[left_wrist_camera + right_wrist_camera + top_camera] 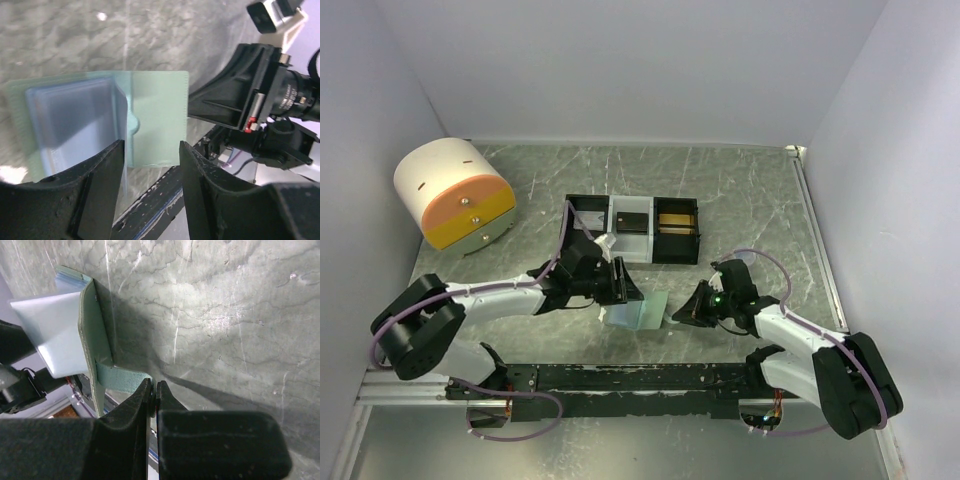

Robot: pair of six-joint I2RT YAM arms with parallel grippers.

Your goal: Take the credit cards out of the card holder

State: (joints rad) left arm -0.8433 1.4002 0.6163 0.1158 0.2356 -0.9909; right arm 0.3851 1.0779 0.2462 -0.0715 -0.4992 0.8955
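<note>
Now right gripper (154, 388) pinches card holder (93, 332); left gripper (151, 149) hovers half-open.

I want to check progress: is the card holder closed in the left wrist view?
No, the card holder lies open, both panels showing, with the credit cards sitting in its left panel.

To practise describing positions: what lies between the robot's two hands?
The open card holder, its edge pinched by the right hand; the top view shows it, left hand on its other side.
</note>
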